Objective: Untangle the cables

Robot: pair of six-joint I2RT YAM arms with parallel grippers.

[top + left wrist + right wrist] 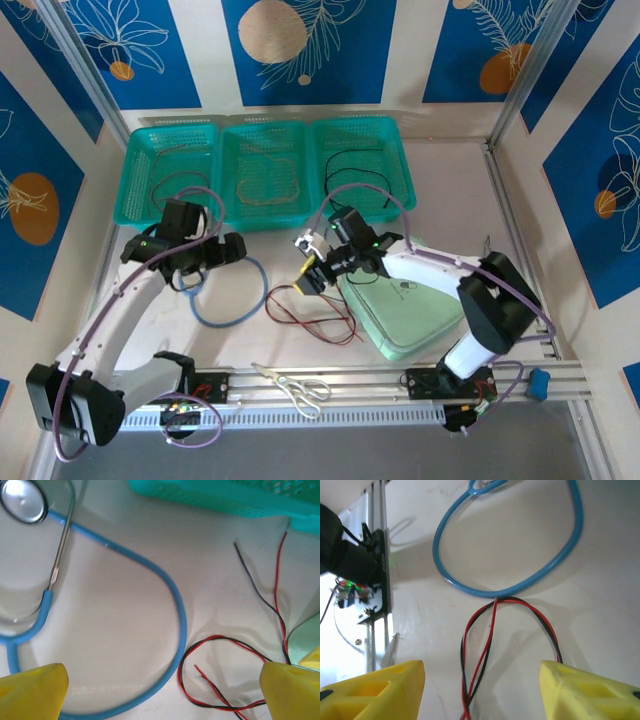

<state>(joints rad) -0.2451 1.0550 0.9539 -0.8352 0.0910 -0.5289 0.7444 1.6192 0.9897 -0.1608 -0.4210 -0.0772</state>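
Grasping the red-and-black cables (pixel 494 612), looped mid-bench at six o'clock from the baskets (pixel 268 121), seems the step in hand: the right hand (pixel 482 690) straddles them half-wide, the left hand (pixel 162 692) hangs wide and empty at their ten o'clock, and next comes pinching one strand alone.

Right gripper (pixel 481 692): yellow jaws apart — cables lying between them.
Cables (pixel 542 620): red-black loop on the table.
Stethoscope tube (pixel 485 591): blue curve just beyond the loop.

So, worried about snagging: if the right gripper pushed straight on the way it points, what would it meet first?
The right gripper would likely meet the red-and-black cables between its fingers first, though depth is unclear.
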